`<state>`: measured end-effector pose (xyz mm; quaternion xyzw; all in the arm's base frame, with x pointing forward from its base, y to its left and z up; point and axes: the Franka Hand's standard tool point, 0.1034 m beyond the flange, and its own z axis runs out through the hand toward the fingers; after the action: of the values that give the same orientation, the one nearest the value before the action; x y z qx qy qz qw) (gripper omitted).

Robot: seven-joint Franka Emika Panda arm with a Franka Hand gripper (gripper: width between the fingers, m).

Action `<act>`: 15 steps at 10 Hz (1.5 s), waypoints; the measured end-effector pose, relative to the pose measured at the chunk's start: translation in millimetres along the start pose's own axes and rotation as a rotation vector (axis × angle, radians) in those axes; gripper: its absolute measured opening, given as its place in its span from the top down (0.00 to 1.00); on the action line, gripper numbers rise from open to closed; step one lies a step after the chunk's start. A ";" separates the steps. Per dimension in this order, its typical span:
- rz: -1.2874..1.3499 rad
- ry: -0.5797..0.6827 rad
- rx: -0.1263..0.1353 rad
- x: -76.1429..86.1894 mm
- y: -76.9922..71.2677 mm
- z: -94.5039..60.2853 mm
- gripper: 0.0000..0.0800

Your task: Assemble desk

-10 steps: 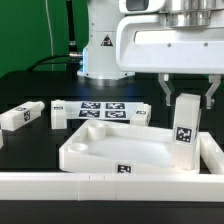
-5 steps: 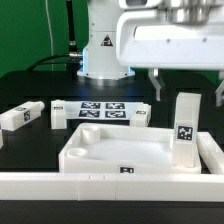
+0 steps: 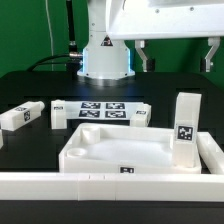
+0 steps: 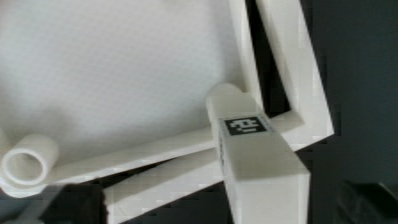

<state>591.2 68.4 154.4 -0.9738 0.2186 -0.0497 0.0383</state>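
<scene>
Exterior view, front to back: the low border wall (image 3: pixel 40 183) runs along the near edge of the black worktop (image 3: pixel 30 145). Just behind it lies the desk top (image 3: pixel 140 148), hollow side up, rim raised. At its corner on the exterior view's right an upright leg (image 3: pixel 185 120) stands with its tag facing the camera. The wrist view looks down on that leg (image 4: pixel 258 160), planted at the tray's corner, and shows an empty corner socket (image 4: pixel 25 165) elsewhere on the rim.

Further back, on the exterior view's left, two loose legs (image 3: pixel 22 116) (image 3: pixel 58 113) lie flat. The marker board (image 3: pixel 100 110) lies beside them, with what looks like a third leg (image 3: pixel 140 114) at its far end. Above it all the pincer (image 3: pixel 176 55) hangs spread wide, holding nothing, well clear of the upright leg's top.

I judge one leg placed and three left, so the step in hand is fetching another. To do it well:
- travel high enough to pass over the standing leg without knocking it;
- come down square over a lying leg and close across its narrow faces near the middle;
- turn it upright before bringing it to an empty socket.

Whether the standing leg is fully seated cannot be told from here.
</scene>
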 end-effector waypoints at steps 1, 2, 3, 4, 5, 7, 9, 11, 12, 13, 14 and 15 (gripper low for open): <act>0.000 -0.001 0.000 -0.2 0.1 0.5 0.19; 0.000 -0.001 -0.001 -0.2 0.1 0.6 0.19; 0.000 -0.001 -0.001 -0.4 0.2 0.9 0.19; 0.000 -0.002 -0.001 -0.4 0.2 1.0 0.19; 0.000 -0.002 -0.001 -0.5 0.3 1.1 0.19; 0.000 -0.002 -0.001 -0.6 0.3 1.2 0.19; -0.013 0.006 0.004 -18.1 1.3 7.5 0.19; -0.025 0.024 0.007 -44.7 14.9 21.4 0.19; -0.032 0.033 0.006 -56.3 25.6 33.0 0.19; -0.037 0.034 0.002 -59.7 30.8 39.6 0.19; -0.038 0.035 0.004 -58.0 28.3 37.9 0.19; -0.039 0.035 0.004 -58.3 28.3 38.3 0.19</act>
<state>531.2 70.0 109.0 -0.9768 0.2002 -0.0678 0.0354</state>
